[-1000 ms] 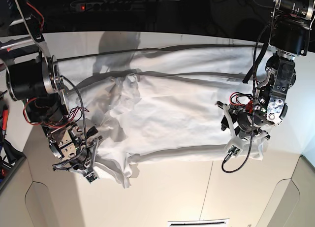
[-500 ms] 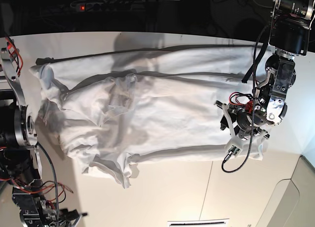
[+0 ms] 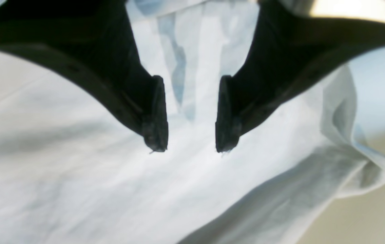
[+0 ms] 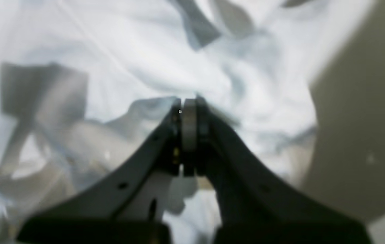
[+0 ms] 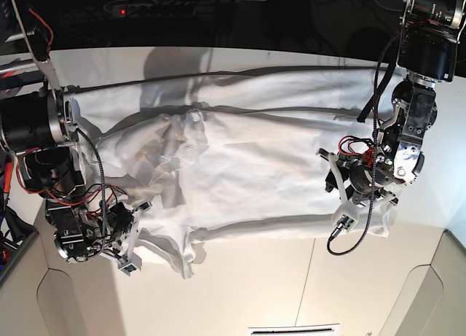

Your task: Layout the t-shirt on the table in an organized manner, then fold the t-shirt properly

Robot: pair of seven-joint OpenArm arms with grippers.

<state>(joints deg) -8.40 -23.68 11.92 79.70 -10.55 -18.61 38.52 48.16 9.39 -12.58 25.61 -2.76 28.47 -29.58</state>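
The white t-shirt (image 5: 255,161) lies spread lengthwise across the table (image 5: 255,292), smooth in the middle and bunched into wrinkles at its left end (image 5: 167,143). My left gripper (image 5: 342,197) hovers over the shirt's right edge. In the left wrist view it (image 3: 189,145) is open, with cloth (image 3: 77,169) below it and nothing between the fingers. My right gripper (image 5: 124,256) sits by the shirt's lower left corner. The blurred right wrist view shows it (image 4: 185,105) shut, over rumpled cloth (image 4: 128,67). Whether it pinches any cloth I cannot tell.
A thin dark seam (image 5: 131,82) runs front to back on the table's near side, partly under the shirt. Behind the table, in the dark, lies a power strip (image 5: 124,12) with a red light. Bare tabletop (image 3: 365,220) shows past the shirt's hem.
The right arm, which had dropped toward the lower left corner half a second ago, is back beside the shirt's left end. The left arm has not moved.
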